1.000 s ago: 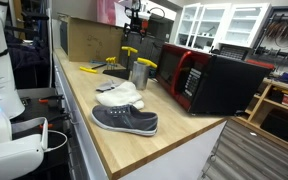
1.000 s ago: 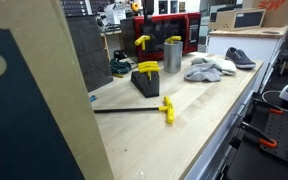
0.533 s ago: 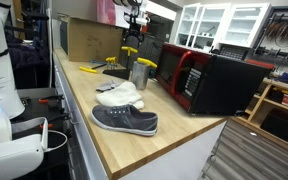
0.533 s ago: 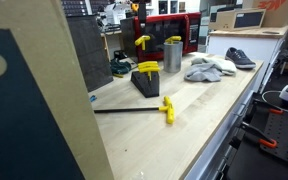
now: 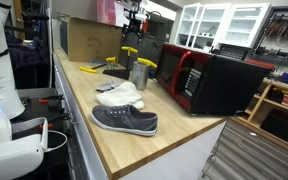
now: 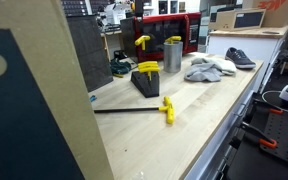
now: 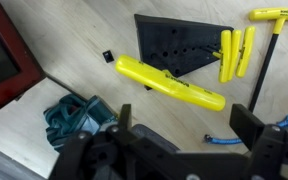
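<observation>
My gripper (image 7: pixel 187 125) hangs open high above the back of the wooden counter, with nothing between its fingers; in an exterior view it shows at the top (image 5: pixel 134 18). Straight below it stands a long yellow-handled tool (image 7: pixel 171 83) in a black holder block. The block (image 7: pixel 179 40) has other yellow handles (image 7: pixel 234 52) stuck in it, and a yellow T-handle wrench (image 7: pixel 269 40) beside it. A small blue piece (image 7: pixel 224 140) rests near one finger, and a teal object (image 7: pixel 76 118) sits by the other.
A red-and-black microwave (image 5: pixel 209 80) stands along the counter. A metal cup (image 5: pixel 139 74), a white cloth (image 5: pixel 119 95) and a grey shoe (image 5: pixel 124 120) lie nearer the front. A cardboard box (image 5: pixel 89 38) is at the back. A yellow T-handle wrench (image 6: pixel 167 108) lies apart.
</observation>
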Controlling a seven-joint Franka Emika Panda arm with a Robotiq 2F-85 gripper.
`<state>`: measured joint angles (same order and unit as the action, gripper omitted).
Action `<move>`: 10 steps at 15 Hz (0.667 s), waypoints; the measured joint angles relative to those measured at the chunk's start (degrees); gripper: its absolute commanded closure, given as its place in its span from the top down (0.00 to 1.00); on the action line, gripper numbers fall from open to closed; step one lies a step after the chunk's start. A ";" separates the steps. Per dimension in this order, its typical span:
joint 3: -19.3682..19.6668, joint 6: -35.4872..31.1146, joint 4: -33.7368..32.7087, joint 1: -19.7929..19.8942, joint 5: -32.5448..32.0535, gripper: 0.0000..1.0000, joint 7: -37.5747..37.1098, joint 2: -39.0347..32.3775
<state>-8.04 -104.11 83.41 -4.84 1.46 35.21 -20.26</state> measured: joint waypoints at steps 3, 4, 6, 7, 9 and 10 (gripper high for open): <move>-0.88 0.55 -0.19 0.02 1.11 1.00 3.23 -0.13; -1.27 0.99 -0.19 0.04 1.73 1.00 4.74 -0.17; -2.10 1.99 -0.19 0.08 3.21 1.00 8.42 -0.16; -2.62 2.38 -0.19 0.08 4.01 1.00 10.76 -0.15; -3.74 3.75 -0.19 0.06 5.25 1.00 15.65 -0.03; -4.31 4.72 -0.19 0.03 5.85 1.00 18.10 0.11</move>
<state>-12.35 -99.39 83.22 -4.81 7.32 53.31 -20.15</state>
